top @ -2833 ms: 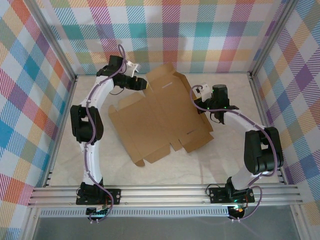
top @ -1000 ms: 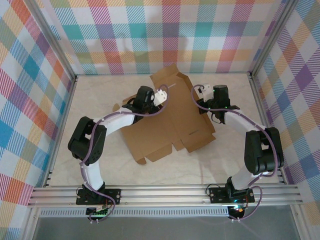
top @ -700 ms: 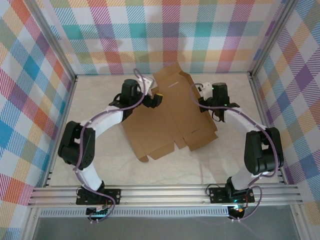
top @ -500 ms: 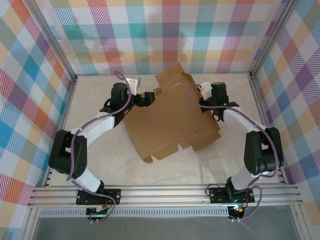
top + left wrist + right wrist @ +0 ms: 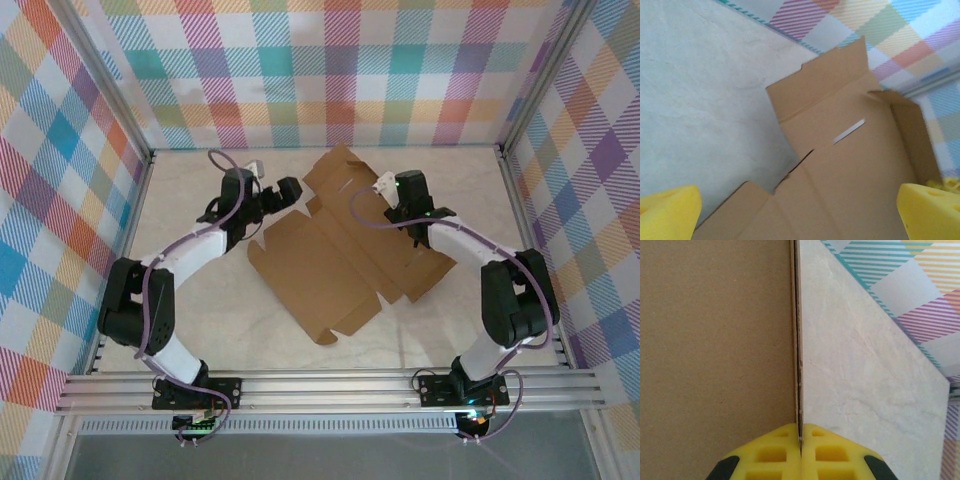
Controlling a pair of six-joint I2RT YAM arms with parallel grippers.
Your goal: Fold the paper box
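The left gripper (image 5: 799,214) holds its fingertips (image 5: 667,212) wide apart; the paper box (image 5: 855,165) lies unfolded beyond them on the table (image 5: 700,90)

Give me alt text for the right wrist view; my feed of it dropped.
The right gripper is shut on the thin edge of the paper box, its yellow foam pads pressed together on the cardboard. The brown panel spreads to the left; on the right lies the pale marbled table, with a plaid wall beyond.
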